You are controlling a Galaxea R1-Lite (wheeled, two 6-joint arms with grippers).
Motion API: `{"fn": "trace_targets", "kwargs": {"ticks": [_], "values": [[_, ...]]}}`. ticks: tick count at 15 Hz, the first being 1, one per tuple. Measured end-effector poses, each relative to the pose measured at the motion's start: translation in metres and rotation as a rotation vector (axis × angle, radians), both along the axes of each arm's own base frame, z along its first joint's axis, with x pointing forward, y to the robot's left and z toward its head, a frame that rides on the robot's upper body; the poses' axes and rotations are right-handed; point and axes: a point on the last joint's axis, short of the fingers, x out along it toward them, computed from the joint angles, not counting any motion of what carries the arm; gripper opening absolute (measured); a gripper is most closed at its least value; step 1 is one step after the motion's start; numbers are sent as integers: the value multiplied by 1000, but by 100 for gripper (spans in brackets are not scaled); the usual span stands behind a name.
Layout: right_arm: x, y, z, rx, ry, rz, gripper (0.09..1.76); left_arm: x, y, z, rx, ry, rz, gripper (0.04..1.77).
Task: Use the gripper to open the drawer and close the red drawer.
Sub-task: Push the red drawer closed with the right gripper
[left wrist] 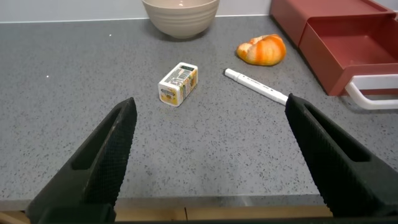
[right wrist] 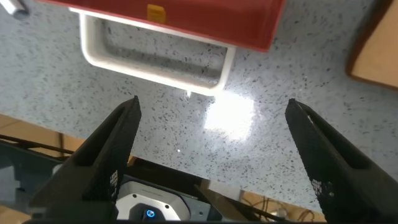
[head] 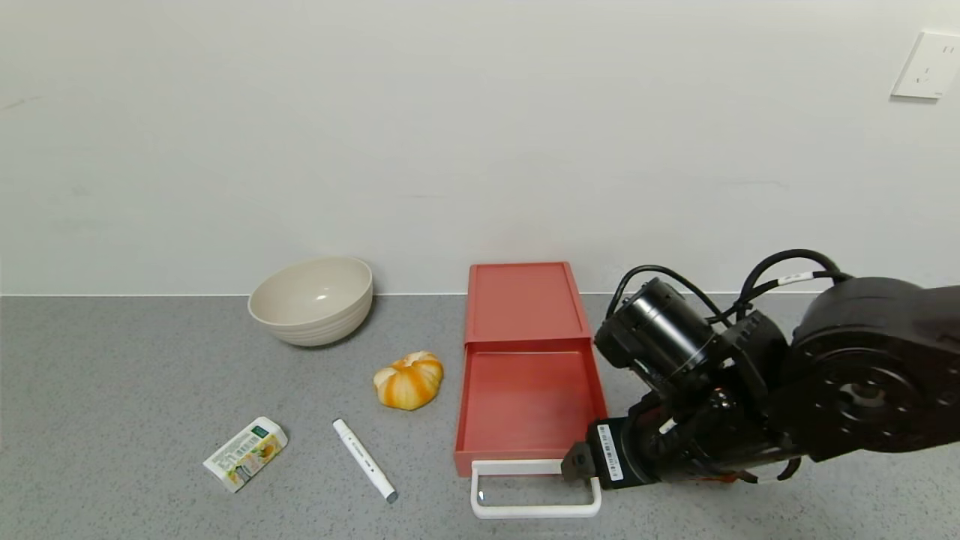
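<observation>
Your drawer (head: 525, 390) sits mid-counter against the wall, its tray pulled out toward you and the white handle (head: 534, 491) at the near edge. Your right gripper (head: 574, 466) is at that handle's right end — fingers spread wide, gripping nothing. Your left gripper (left wrist: 208, 158) hovers over the counter (head: 112, 420) well to the left, also spread. Left of the drawer lie a bread roll, pen (head: 364, 459), carton (head: 245, 453) and bowl (head: 312, 300).

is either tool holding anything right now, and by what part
Nothing is held. The right tool is open beside the red drawer's white loop handle; the left tool is open too.
</observation>
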Motion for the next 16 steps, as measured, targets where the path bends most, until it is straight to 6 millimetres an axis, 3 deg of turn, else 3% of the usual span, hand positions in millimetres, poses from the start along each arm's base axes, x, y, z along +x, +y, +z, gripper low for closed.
{"fn": "trace_targets", "kwargs": {"ticks": [8,16], "values": [[12,25,-41,-50,92,-47,171,0,0,0,0,0,0,172],[24,35,-45,7,56,-66,171,0,0,0,0,0,0,172]]}}
